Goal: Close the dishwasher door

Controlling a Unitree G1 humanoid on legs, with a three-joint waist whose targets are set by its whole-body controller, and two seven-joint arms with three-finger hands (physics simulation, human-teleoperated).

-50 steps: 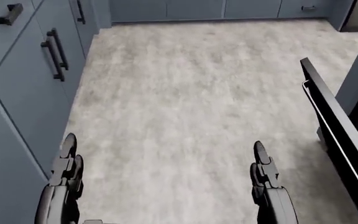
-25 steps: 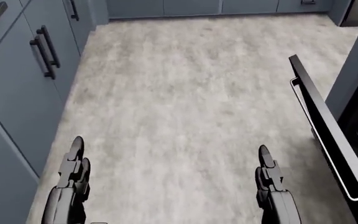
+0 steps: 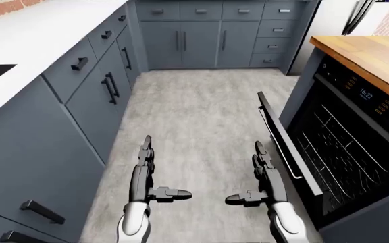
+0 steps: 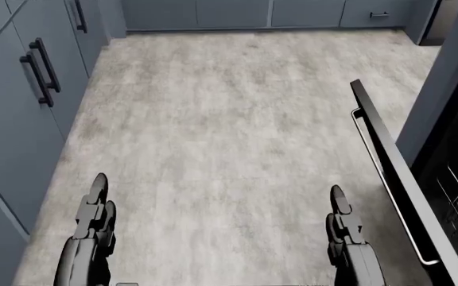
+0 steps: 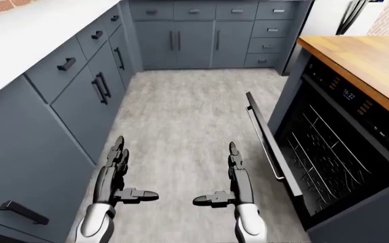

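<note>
Left-eye view: each robot hand, left (image 3: 147, 178) and right (image 3: 264, 180), spread empty beside the dishwasher door (image 3: 288, 152).

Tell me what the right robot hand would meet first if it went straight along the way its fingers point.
Probably nothing near. The right robot hand points up the left-eye view over bare floor, beside the open dishwasher door, toward the far cabinets. Depth is unclear.

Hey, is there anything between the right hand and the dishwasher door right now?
No. In the left-eye view only bare grey floor separates the right hand from the half-open dishwasher door; they sit close but apart.
</note>
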